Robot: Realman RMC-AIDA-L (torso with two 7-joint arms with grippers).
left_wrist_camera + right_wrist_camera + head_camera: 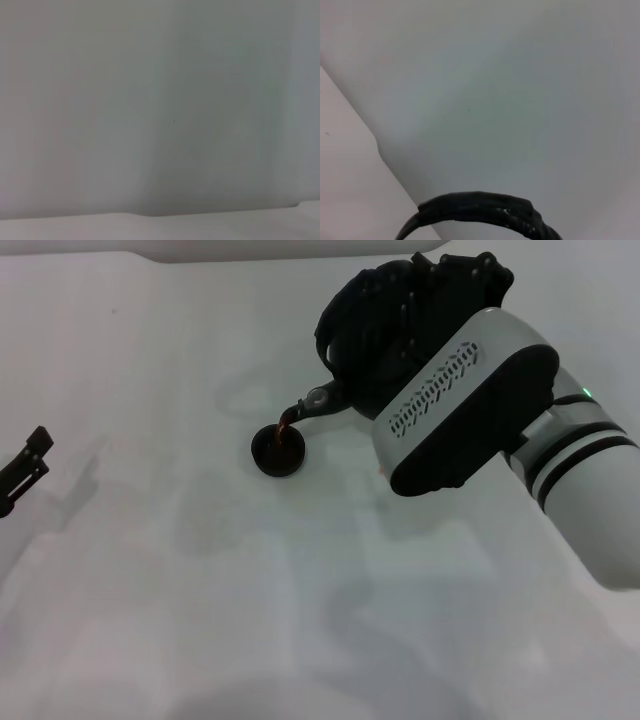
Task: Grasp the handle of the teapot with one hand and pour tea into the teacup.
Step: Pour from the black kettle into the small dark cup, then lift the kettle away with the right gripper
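While my left gripper (25, 468) sits parked at the far left edge of the white tabletop (150, 620), well apart from the work and with its fingers too little in view to call, the pour is the step in hand. Moving right: the tiny round dark brown-black teacup (277, 452) stands upright on the table, and a thin reddish-brown stream of tea (287, 423) drops into it from the silvery-capped spout just above its far-right rim. The large round matte-black teapot (375, 345) is tipped toward the cup, mostly hidden behind my right arm. My right gripper is behind the wrist housing; its fingers are closed on the thick black wrapped handle (485, 211), which shows close in the right wrist view. Next, by my judgement: hold the tilt, watch the fill, then roll back upright before the small cup overflows. Nothing blocks the path.
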